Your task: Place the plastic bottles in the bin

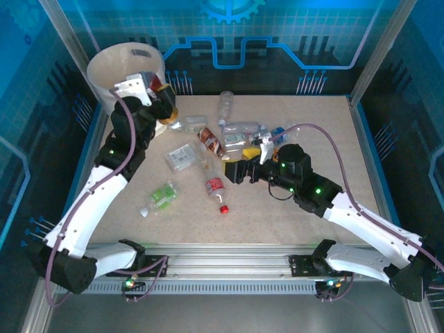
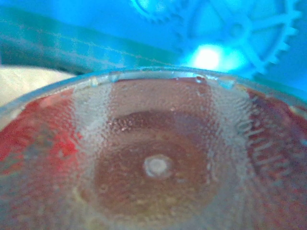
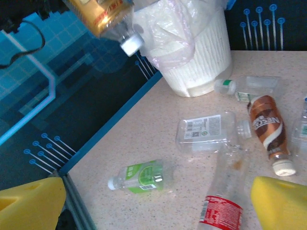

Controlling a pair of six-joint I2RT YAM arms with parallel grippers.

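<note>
Top view: the left claw (image 1: 164,96) is gripping an orange-labelled bottle (image 1: 168,109) just beside the bin (image 1: 114,66), which is standing at the counter's (image 1: 291,215) far left corner. The right claw (image 1: 234,171) is hanging wide open near a red-labelled bottle (image 1: 215,189). Other plastic bottles (image 1: 239,132) are lying scattered mid-counter.

Left wrist view: the gripped bottle's base is sitting close against the lens.

Right wrist view: the yellow fingers (image 3: 29,206) are standing wide apart. A green-labelled bottle (image 3: 141,177) and a brown bottle (image 3: 266,127) are lying on the counter near the bin.

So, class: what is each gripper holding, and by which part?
Left gripper grips a bottle by its middle, cap hanging free. Right gripper is open, holding nothing.
</note>
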